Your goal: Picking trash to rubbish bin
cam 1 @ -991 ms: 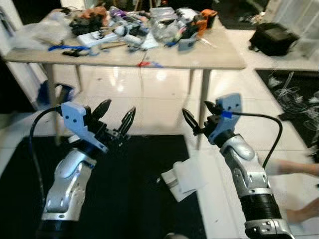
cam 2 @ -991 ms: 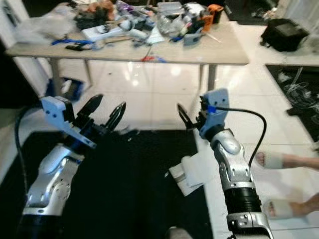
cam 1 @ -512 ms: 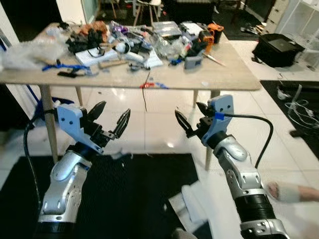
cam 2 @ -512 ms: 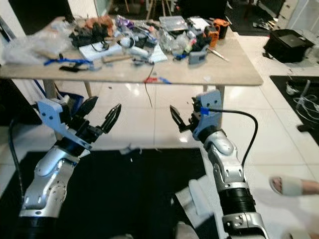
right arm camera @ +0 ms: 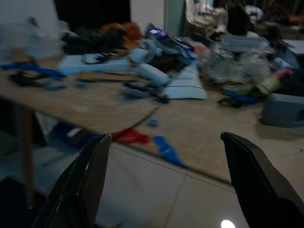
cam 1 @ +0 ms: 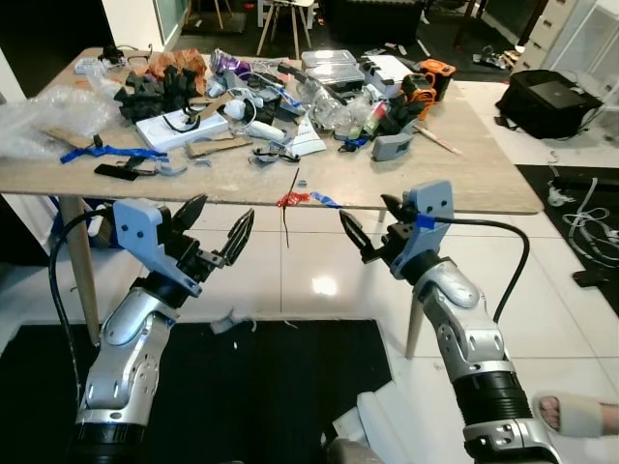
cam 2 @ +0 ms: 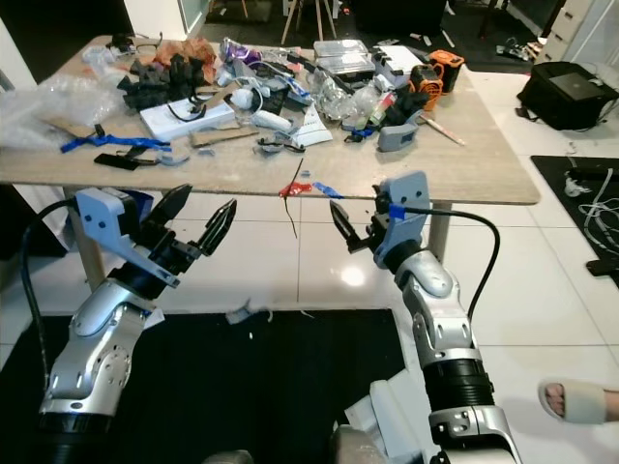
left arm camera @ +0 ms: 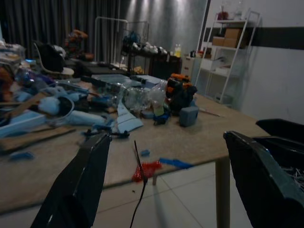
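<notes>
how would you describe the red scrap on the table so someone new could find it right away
Start at the cluttered wooden table and follow its near edge to about the middle. The red scrap lies right at that edge, between a thin black wire hanging over it and a blue strip; nothing else there is red.

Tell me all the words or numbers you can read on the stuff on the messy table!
There are none that can be read.
White box on the table: any print is too small to tell.
Green and yellow packet: print is too blurred to read.
Orange and black tool: no readable brand.
Both grippers, left and right, carry no label.
</notes>
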Controlling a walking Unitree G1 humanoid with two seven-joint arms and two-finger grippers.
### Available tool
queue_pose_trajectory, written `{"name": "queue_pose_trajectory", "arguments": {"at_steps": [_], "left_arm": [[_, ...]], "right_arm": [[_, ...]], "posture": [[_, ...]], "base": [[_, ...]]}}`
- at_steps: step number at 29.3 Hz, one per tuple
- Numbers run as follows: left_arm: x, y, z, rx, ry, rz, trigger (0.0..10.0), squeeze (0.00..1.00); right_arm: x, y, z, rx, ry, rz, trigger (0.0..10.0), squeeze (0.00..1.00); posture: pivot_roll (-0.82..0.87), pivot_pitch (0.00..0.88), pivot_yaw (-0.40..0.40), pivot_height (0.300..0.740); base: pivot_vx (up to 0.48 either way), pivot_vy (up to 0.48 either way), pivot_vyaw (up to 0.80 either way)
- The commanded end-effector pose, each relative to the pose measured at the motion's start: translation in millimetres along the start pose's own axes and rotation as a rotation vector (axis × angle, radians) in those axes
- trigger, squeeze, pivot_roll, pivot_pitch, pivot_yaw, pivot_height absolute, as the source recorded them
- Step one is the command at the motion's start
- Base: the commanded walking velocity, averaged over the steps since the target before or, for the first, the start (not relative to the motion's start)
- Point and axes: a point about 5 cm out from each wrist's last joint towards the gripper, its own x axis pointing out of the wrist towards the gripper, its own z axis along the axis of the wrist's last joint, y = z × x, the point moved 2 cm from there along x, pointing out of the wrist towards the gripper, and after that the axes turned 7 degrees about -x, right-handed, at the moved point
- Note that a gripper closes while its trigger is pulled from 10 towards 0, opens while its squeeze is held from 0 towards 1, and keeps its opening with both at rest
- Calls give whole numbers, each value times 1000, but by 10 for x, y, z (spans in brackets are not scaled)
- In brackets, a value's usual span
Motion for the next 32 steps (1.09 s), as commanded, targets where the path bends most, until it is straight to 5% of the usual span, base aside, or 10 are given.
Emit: {"name": "queue_pose_trajectory", "arguments": {"at_steps": [1,13,25,32], "left_arm": [[-20,1,-21,9,11,-2,10000,0],[-17,-11,-29,8,11,-10,10000,0],[-11,-60,-5,-1,3,-43,10000,0],[-55,-156,68,15,6,-157,10000,0]], "right_arm": [[-14,-35,2,-6,-1,-9,10000,0],[-16,-46,-1,-7,0,-13,10000,0],[-15,-201,48,-17,-5,-69,10000,0],[-52,-451,-8,-89,71,-162,10000,0]], "posture": [[-5,0,-11,740],[-4,0,-12,740],[-4,0,-12,740],[-4,0,-11,740]], "base": [[480,0,0],[480,0,0],[448,0,-536],[35,0,0]]}}
